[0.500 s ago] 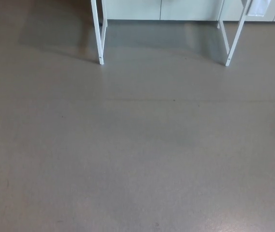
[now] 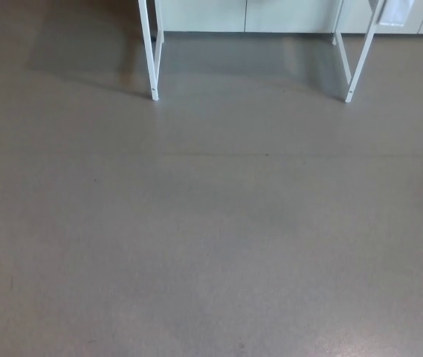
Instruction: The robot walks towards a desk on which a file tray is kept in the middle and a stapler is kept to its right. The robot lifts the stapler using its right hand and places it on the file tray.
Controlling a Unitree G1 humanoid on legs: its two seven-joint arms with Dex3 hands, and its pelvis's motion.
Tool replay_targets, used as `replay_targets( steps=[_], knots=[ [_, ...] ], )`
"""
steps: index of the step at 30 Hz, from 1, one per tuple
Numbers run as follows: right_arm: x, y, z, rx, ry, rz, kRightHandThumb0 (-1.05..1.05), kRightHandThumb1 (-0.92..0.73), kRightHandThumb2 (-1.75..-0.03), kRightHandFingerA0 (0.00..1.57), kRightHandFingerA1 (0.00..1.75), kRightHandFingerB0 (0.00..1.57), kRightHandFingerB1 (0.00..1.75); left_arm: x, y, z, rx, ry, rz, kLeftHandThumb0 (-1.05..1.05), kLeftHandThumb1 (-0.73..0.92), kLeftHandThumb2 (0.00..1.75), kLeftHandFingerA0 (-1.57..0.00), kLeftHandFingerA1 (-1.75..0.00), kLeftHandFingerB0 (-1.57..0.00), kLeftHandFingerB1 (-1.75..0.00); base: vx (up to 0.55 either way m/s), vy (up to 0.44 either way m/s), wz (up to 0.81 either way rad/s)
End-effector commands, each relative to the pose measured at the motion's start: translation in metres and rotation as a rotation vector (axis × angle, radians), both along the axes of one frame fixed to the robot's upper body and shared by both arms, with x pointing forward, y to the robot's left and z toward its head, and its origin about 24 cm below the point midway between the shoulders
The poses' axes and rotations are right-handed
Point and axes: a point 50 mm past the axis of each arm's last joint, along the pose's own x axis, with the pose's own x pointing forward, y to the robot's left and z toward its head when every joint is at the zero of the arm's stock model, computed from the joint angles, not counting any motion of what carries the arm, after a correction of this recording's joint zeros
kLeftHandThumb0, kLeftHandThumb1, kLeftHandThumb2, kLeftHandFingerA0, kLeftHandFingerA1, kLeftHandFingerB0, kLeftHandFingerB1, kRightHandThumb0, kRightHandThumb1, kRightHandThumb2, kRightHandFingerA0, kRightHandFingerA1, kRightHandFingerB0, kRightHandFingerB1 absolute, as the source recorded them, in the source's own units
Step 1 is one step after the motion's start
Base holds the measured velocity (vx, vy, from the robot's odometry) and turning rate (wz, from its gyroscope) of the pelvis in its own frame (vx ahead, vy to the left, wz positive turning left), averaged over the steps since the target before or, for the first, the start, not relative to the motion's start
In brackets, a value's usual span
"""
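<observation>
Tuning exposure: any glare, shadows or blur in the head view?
Head view: soft, even light on the smooth grey floor; a darker shadow patch beside the left white desk leg; a faint pale sheen at bottom right; leg edges sharp, no visible motion blur.

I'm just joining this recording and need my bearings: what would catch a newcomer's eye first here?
Mostly a wide stretch of bare grey floor, filling nearly the whole view. At the top edge the left white leg and the right white leg of a frame stand on it, with pale panels behind them. No robot hand is in view.
</observation>
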Motion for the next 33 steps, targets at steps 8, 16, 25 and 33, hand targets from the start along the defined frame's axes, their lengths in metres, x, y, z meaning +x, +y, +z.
replay_targets(
  steps=[8,16,25,33],
  knots=[
    [0.0057,-0.0075,0.0142,-0.058,0.002,0.049,-0.76,-0.51,-0.88,0.00,0.40,0.08,0.18,0.0016,0.0034,0.0050,-0.061,-0.074,-0.011,-0.66,0.61,0.93,0.00,-0.30,0.00,-0.28,0.00,0.000,0.00],
    [0.0063,-0.0085,0.0138,-0.010,-0.018,0.015,-0.70,-0.48,-0.86,0.02,0.34,0.03,0.20,0.0011,0.0019,0.0037,-0.064,-0.055,-0.036,-0.67,0.62,0.95,0.00,-0.28,-0.03,-0.30,0.00,0.000,0.00],
    [0.0097,-0.0118,0.0175,-0.055,0.087,0.072,-0.89,-0.58,-0.93,0.00,0.17,0.00,0.03,0.0017,0.0016,0.0038,-0.073,-0.045,-0.048,-0.71,0.67,0.97,0.00,-0.28,-0.01,-0.21,0.00,0.000,0.00],
    [0.0080,-0.0100,0.0170,-0.034,0.049,0.056,-0.76,-0.52,-0.91,0.00,0.25,0.00,0.15,0.0017,0.0019,0.0031,-0.082,-0.027,-0.021,-0.74,0.66,0.98,0.00,-0.31,0.00,-0.21,0.00,0.000,0.00]
  ],
)
